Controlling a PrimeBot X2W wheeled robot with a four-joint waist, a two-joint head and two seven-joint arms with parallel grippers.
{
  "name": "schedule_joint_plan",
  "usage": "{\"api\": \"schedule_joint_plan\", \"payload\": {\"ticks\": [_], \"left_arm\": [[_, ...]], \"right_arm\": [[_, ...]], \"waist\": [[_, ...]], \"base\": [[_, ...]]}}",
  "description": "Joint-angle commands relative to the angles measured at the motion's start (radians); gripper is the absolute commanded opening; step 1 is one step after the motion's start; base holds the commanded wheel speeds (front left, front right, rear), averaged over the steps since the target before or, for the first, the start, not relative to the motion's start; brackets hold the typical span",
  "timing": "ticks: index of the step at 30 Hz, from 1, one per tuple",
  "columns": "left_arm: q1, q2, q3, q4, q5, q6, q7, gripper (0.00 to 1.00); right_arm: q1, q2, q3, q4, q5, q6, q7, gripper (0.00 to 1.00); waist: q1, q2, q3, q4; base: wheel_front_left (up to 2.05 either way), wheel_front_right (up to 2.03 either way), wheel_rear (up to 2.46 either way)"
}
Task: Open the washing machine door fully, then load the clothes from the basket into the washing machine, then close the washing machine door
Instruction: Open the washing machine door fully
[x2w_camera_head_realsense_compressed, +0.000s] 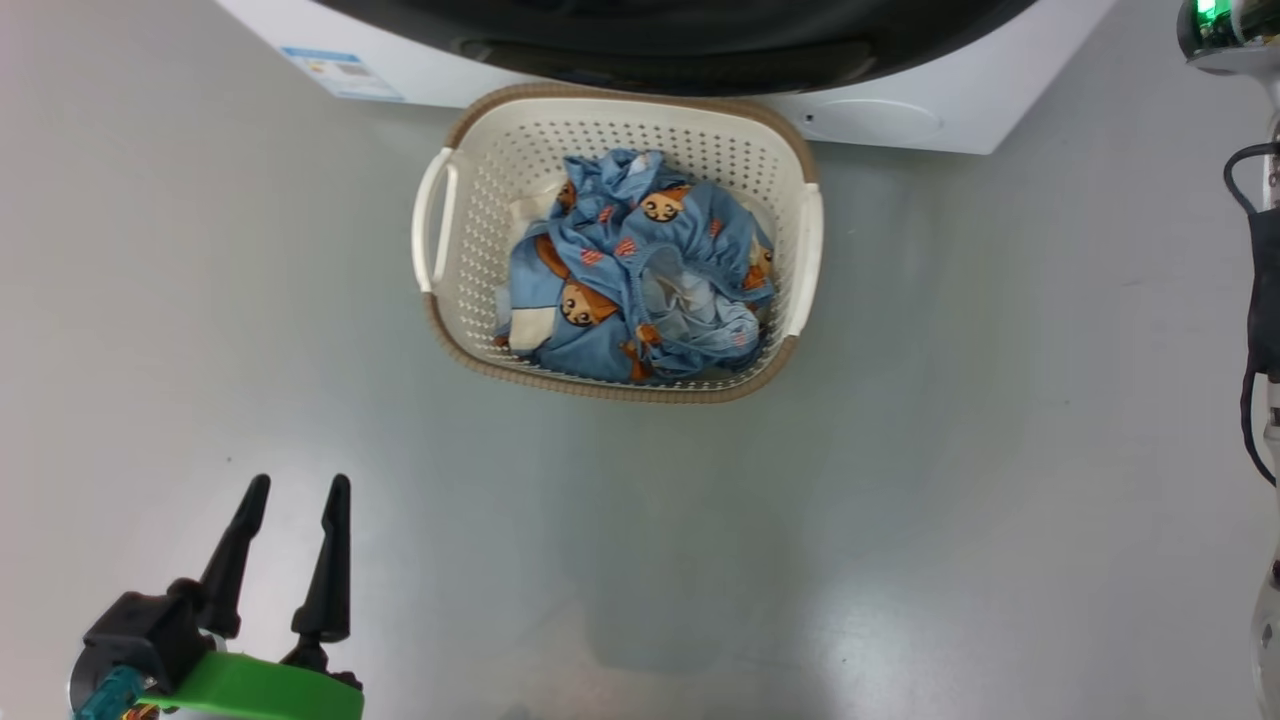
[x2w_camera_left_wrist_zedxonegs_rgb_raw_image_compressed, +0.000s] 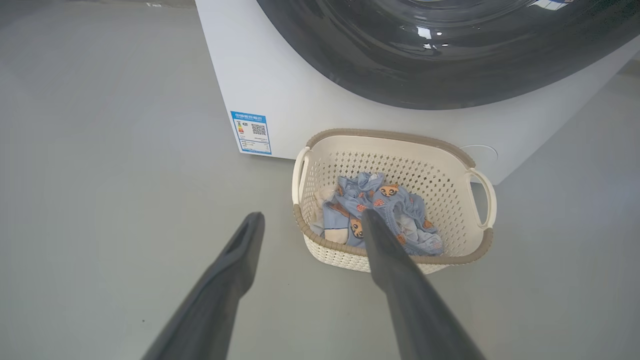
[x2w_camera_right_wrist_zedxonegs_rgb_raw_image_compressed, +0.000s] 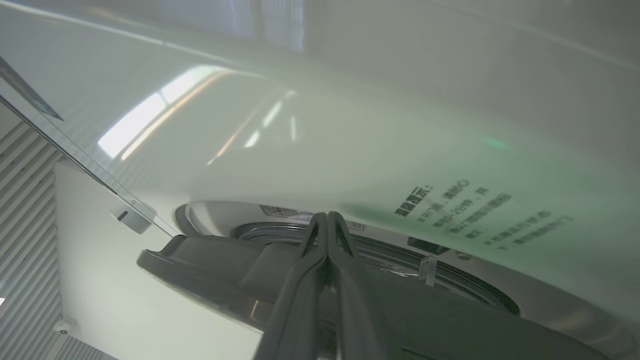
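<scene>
**Door-opening step: right gripper at the door rim, laundry waiting below.**

Near: left gripper (x2w_camera_head_realsense_compressed: 300, 482) hangs over the bare floor (x2w_camera_head_realsense_compressed: 900, 450) at its near left, fingers spread wide, empty. Middle: the basket (x2w_camera_head_realsense_compressed: 480, 250) stands on the floor just before the foot of the washing machine (x2w_camera_head_realsense_compressed: 900, 115), with the clothes (x2w_camera_head_realsense_compressed: 640, 270) heaped inside and none lifted. Far: the washing machine door (x2w_camera_right_wrist_zedxonegs_rgb_raw_image_compressed: 210, 260) looms above the basket's far rim. In the right wrist view it looks ajar, with a gap behind its rim, and is not swung fully. The right gripper (x2w_camera_right_wrist_zedxonegs_rgb_raw_image_compressed: 327, 216) is pinched shut with nothing between the fingers, tips at the door's edge; contact cannot be told. Judgement: press the closed fingers on the black rim, not the glass, and follow the hinge's arc to its stop. Stay above the basket, with the left arm parked clear.
</scene>
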Motion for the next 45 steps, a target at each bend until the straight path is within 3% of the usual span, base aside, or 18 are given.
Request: {"api": "schedule_joint_plan", "payload": {"ticks": [1,10,25,45], "left_arm": [[0.017,0.019,0.030,-0.016,-0.015,0.011,-0.006,1.00],[0.043,0.019,0.012,-0.012,-0.028,0.026,-0.006,1.00],[0.065,0.019,0.006,-0.005,-0.036,0.037,-0.006,1.00],[0.056,0.019,0.031,-0.003,-0.034,0.034,-0.006,1.00]], "right_arm": [[-0.018,0.006,0.006,-0.024,0.007,0.002,0.015,0.00],[-0.035,-0.017,-0.003,-0.014,0.025,0.002,0.071,0.00],[-0.059,0.002,0.000,0.017,0.084,0.002,0.231,0.00],[0.017,0.055,0.067,0.003,0.054,0.002,0.405,0.00]], "waist": [[-0.0001,0.0000,0.007,0.024],[-0.0001,0.0000,0.018,0.059],[-0.0001,0.0000,0.011,0.066],[-0.0001,0.0000,-0.027,-0.008]], "base": [[0.00,0.00,0.00],[0.00,0.00,0.00],[0.00,0.00,0.00],[0.00,0.00,0.00]]}}
